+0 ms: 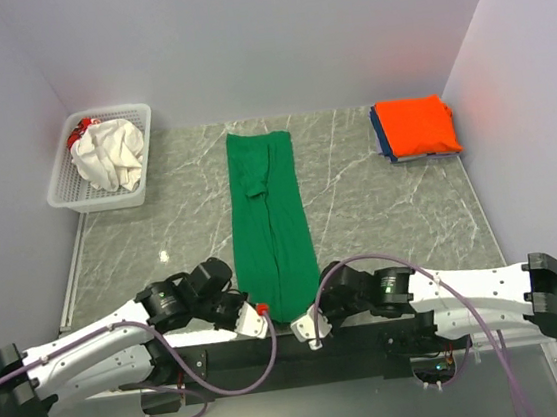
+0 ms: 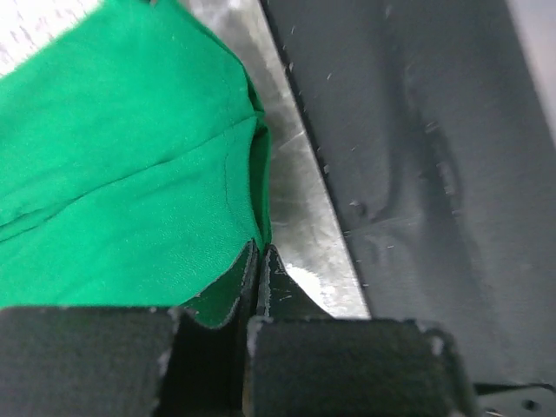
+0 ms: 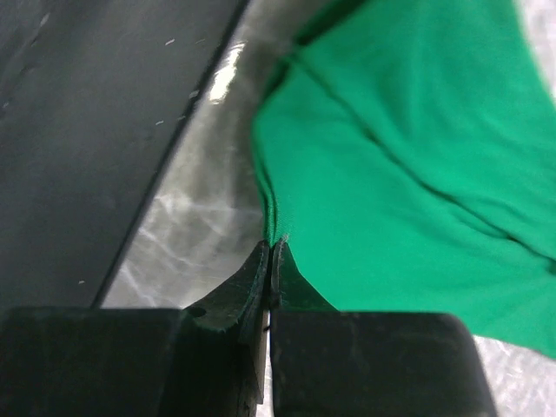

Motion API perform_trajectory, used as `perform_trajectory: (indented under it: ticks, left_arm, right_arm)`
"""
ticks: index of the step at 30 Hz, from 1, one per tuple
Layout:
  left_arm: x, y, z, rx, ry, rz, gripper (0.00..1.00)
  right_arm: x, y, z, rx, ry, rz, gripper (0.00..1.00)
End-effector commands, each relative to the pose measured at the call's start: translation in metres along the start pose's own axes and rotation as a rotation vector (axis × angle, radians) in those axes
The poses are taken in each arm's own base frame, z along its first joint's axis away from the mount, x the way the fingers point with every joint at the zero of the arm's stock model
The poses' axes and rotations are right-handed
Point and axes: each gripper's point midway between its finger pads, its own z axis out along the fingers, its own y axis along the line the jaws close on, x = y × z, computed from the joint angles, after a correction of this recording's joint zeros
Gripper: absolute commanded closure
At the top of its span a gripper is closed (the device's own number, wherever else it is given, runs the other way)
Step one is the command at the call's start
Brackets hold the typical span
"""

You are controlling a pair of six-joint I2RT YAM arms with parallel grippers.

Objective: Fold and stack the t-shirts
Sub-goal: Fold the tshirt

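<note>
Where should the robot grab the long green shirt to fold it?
By its two near corners, coming in low from the robot's side. The green t-shirt lies flat as a long narrow strip running away from the robot, so its near end is closest. The left gripper and right gripper have their jaws shut on one corner each.

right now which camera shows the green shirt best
The top external view: the green shirt lies full length as a long strip. The wrist views show only its near corners, pinched by the left claw and right claw.
</note>
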Motion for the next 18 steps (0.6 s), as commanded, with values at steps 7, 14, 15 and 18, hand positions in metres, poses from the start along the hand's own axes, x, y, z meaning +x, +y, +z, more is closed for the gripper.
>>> perform_trajectory:
  ticks: [7,14,15,18]
  left_arm:
    - [-0.004,0.041,-0.028,-0.126,-0.015,-0.068,0.99]
    - [0.021,0.111,-0.039,-0.280,0.027,0.026,0.99]
    - [0.020,0.120,-0.040,-0.295,0.022,0.041,0.99]
    - [0.036,0.146,-0.044,-0.326,0.028,0.055,0.99]
  right_arm:
    - [0.012,-0.057,-0.024,0.157,0.019,0.028,1.00]
    - [0.040,-0.104,-0.026,0.234,0.055,-0.032,1.00]
    - [0.044,-0.113,-0.024,0.243,0.063,-0.057,1.00]
    - [0.059,-0.130,-0.021,0.251,0.078,-0.074,1.00]
